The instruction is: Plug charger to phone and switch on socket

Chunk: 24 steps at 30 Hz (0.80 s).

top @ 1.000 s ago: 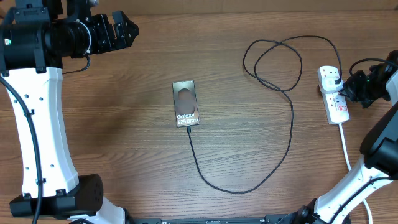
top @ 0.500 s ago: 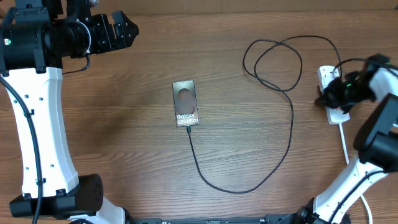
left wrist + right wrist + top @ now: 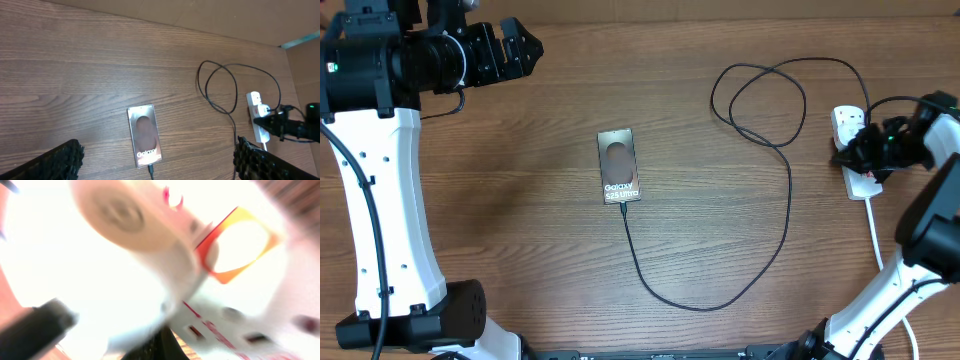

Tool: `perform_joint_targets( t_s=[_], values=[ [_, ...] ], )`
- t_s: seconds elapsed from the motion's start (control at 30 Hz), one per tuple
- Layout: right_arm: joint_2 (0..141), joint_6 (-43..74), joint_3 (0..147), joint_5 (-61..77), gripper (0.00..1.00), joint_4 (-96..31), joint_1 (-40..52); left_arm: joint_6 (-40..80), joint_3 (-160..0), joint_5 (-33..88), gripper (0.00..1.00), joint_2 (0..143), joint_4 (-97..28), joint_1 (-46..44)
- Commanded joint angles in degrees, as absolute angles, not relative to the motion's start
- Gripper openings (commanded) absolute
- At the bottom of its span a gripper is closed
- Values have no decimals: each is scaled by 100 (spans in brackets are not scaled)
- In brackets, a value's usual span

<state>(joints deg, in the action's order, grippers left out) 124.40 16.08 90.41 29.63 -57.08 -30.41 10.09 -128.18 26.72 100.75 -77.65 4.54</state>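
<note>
Brown wood-grain desk point(image 3: 520, 250) carries everything here, and it fills the overhead view from edge to edge. My left arm point(image 3: 380, 200) stands at the far left, well apart from all the task's things. Its jaws are spread wide, and in the left wrist view one finger point(image 3: 60, 160) shows at each bottom corner with the phone between them far below. My right arm point(image 3: 890, 295) reaches up from the lower right and its jaws sit on the middle of the socket. They are shut together, though the right wrist view is washed out and blurred, showing only white plastic and a red-edged marking very close.

The charger point(image 3: 788, 200) is a thin black cable. It runs from the phone's lower edge, sweeps down and right, climbs past the middle of the desk, crosses itself in a loop at the upper right, and arcs down to the upper end of the socket.

The socket point(image 3: 846, 118) is a white power strip lying lengthwise near the right edge, its white cord point(image 3: 875, 235) trailing toward the bottom.

The phone point(image 3: 618, 165) lies flat at the desk's centre, lettering up. The charger's connector tip point(image 3: 622, 203) touches its lower edge.
</note>
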Motion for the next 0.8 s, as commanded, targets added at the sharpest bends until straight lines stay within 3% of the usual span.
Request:
perform_joint_targets(
  t_s=[0.0, 0.37, 0.57, 0.77],
  values=[
    [11756, 1680, 9212, 2698, 4, -5544, -3385, 919, -12829, 2639, 100, 10092, -7758, 449],
    [9848, 1297, 9212, 2368, 4, -6254, -3562, 917, -12829, 2639, 100, 10095, -7758, 449],
    [8346, 36, 9212, 3122, 4, -6558, -3227, 917, -12829, 2639, 100, 10092, -7758, 449],
    [7109, -703, 9212, 3142, 17, -6853, -2716, 917, -12829, 2639, 100, 10095, -7758, 449]
  ],
)
